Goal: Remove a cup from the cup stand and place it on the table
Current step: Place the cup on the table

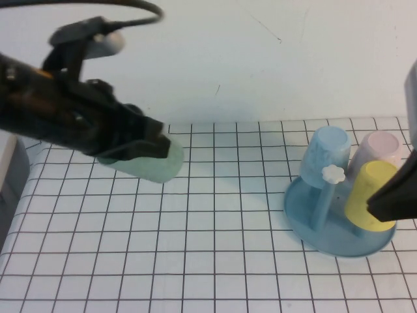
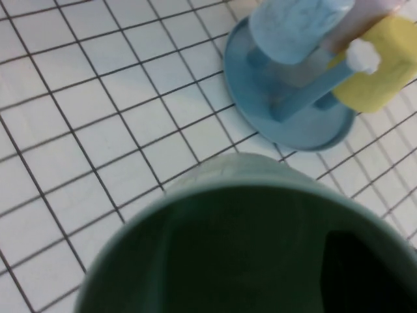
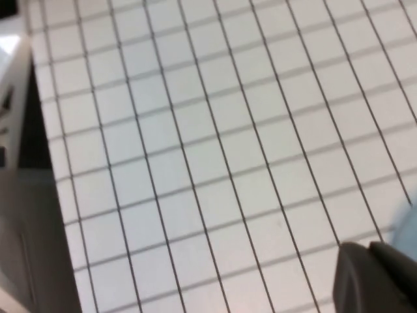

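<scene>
My left gripper (image 1: 151, 140) is shut on the rim of the pale mint-green cup (image 1: 155, 166), which hangs tilted above the left part of the gridded table (image 1: 215, 261). In the left wrist view the cup's mouth (image 2: 228, 248) fills the foreground, with one dark finger (image 2: 365, 274) inside it. The blue cup stand (image 1: 306, 218) sits at the right, its white flower knob (image 1: 333, 174) on a bare peg. My right gripper (image 1: 386, 199) is shut and empty, low at the right edge in front of the yellow cup (image 1: 365, 189); its fingers (image 3: 365, 274) press together over the table.
The stand also carries a light blue cup (image 1: 326, 153) and a pink cup (image 1: 381, 149). A grey object (image 1: 10, 176) stands off the table's left edge. A white wall rises behind the table. The stand (image 2: 287, 124) shows in the left wrist view too.
</scene>
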Controlling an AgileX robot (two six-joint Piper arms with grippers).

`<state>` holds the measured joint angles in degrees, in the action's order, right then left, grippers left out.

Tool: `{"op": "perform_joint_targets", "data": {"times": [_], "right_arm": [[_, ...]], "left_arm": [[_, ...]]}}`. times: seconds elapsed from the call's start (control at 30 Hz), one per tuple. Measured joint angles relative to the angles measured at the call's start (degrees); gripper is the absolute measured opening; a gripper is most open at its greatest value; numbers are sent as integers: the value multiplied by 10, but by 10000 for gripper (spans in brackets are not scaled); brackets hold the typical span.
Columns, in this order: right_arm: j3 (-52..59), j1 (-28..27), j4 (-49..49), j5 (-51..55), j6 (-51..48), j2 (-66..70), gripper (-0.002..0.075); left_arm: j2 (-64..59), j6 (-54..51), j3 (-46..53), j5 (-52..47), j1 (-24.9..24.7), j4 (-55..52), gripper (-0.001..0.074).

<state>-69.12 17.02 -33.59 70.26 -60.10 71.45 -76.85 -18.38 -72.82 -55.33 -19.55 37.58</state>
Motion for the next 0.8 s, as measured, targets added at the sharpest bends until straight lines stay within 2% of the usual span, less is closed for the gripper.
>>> {"op": "perform_joint_targets", "data": {"times": [0.1, 0.3, 0.47, 0.6, 0.8], "right_arm": [[14, 0, 41, 2, 37, -32, 4], [78, 0, 133, 4, 144, -91, 4], [147, 0, 213, -4, 216, -138, 4], [193, 0, 220, -28, 225, -164, 4], [240, 0, 220, -63, 227, -184, 4]], "left_arm": [[-67, 47, -53, 25, -65, -91, 15], [-202, 93, -154, 28, -132, -193, 15], [-314, 103, -226, 11, -156, -227, 15], [-378, 103, -277, 4, -166, -244, 15], [-432, 103, -292, 3, -168, -249, 25]]}}
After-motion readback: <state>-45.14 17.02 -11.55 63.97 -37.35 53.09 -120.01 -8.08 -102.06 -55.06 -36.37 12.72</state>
